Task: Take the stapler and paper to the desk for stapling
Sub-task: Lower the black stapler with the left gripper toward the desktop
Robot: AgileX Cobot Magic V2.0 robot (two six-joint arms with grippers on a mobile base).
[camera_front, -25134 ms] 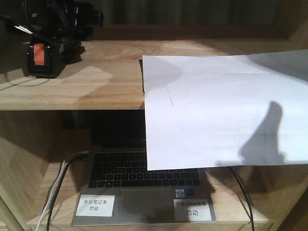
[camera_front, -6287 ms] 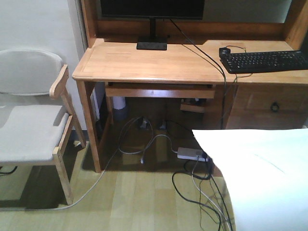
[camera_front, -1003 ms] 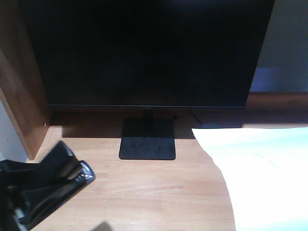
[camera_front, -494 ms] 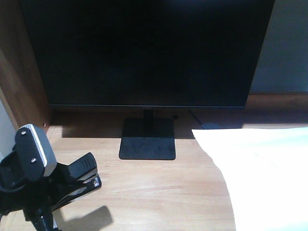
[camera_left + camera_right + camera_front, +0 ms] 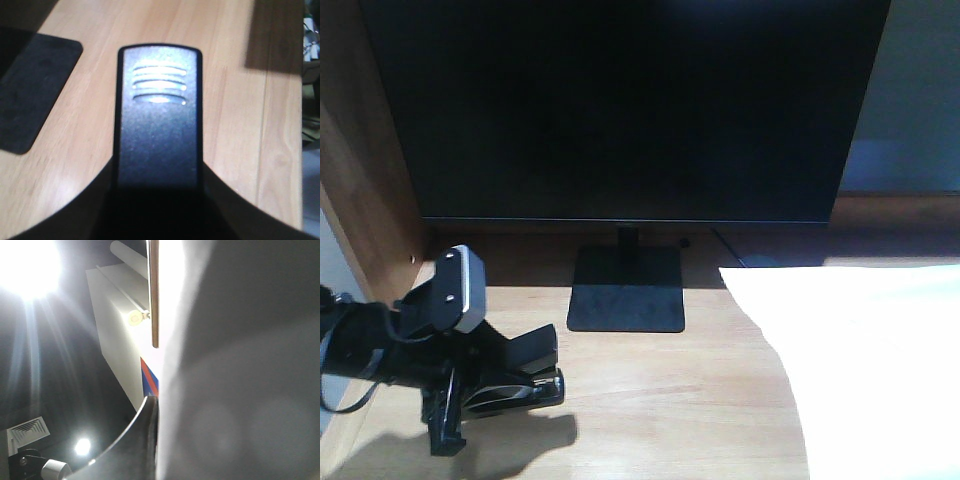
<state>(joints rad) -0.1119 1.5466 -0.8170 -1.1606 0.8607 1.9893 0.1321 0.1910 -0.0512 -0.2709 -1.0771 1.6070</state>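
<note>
Left claw (image 5: 470, 380) clamped on the black desktop stapler (image 5: 525, 368), which we judge hangs just above the light wood-grain desk (image 5: 660, 400). Its long axis points right toward the white paper sheet (image 5: 870, 380), well apart. The right claw (image 5: 155, 412) seems to pinch the sheet.

The left arm (image 5: 380, 345) is mostly glossy black, built of blocky, angular parts. It carries a pale grey housing (image 5: 463, 290) with rounded corners and two small dark screws (image 5: 451, 272) on its face. A thin black cable (image 5: 326, 390) loops off one side. In the left wrist view, its shell (image 5: 70, 220) shows as a smooth black curve. The right arm (image 5: 132, 440) shows a dark curved edge, a grey round knob (image 5: 52, 470) and a bolt (image 5: 20, 460).
</note>
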